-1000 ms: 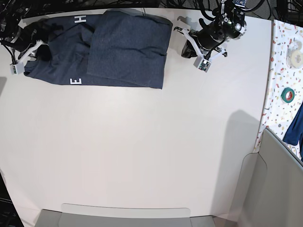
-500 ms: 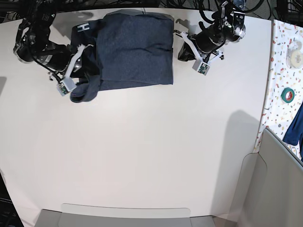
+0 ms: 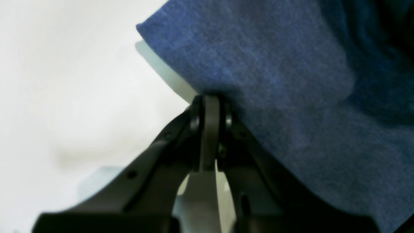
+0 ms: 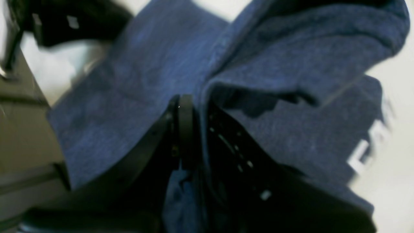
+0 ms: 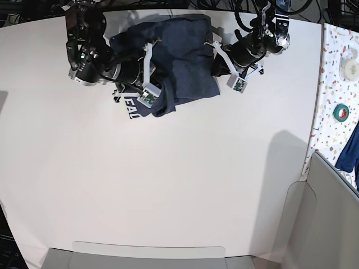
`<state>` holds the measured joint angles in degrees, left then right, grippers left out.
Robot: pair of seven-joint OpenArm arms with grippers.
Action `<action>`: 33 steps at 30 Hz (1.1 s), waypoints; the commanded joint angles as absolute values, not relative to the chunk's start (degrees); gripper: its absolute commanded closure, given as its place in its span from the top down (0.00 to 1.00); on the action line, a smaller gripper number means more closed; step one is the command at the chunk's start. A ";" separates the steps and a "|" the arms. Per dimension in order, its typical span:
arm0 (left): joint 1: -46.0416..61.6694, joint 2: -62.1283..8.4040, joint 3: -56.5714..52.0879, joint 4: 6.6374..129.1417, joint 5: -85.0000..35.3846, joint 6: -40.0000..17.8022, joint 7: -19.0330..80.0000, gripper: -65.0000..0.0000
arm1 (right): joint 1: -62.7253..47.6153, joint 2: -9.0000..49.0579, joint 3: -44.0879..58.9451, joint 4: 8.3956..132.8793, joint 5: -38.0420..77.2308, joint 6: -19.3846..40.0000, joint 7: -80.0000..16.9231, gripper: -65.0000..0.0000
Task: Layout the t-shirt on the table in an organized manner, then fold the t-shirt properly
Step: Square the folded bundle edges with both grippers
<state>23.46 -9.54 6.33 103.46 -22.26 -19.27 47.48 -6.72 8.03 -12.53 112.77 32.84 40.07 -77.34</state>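
Your right gripper [image 4: 189,108] has its jaws pinched on the t-shirt [image 5: 179,61]; in the right wrist view the navy cloth runs down into the gap between them and drapes off to both sides, with white lettering showing off to the right of the tips. In the base view this gripper [image 5: 154,92] sits over the shirt's near edge, with a bunched fold hanging just beside it.

Your left gripper [image 3: 210,106] has its jaws pressed together. In the left wrist view the edge of the cloth lies right at the tips and spreads away ahead and to the right of them, with bare table [image 3: 64,81] to the left. You cannot tell from that view whether any cloth is caught between the jaws or only touches them.

The shirt lies crumpled at the far side of the table [image 5: 168,190], gathered between your two arms. Its bulk runs from one gripper to the other, so its long axis is roughly the line joining your jaws. The left gripper [image 5: 224,59] is at one end of that line, touching the edge; the right is nearer the loose, folded-over mass.

My judgement: the coming move depends on laying that carried fold down flat, so lead with the right arm and let the left anchor its edge.
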 commanded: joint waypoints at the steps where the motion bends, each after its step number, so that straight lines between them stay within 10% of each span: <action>1: 23.34 -9.80 6.46 102.90 -19.47 -18.24 50.59 0.00 | -5.41 7.96 -14.37 113.80 32.84 40.00 -76.26 0.00; 18: 22.37 -7.87 6.46 100.00 -19.47 -18.24 50.51 0.00 | -2.07 7.96 -21.05 113.01 29.05 40.00 -76.18 0.00; 33: 22.37 -7.78 6.46 99.91 -19.47 -18.24 50.51 0.00 | 0.48 2.68 -21.23 109.93 29.23 40.00 -76.35 0.47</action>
<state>21.58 -7.64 6.33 100.79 -22.72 -19.31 46.15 -0.36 3.18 -21.19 108.97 28.16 40.10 -77.43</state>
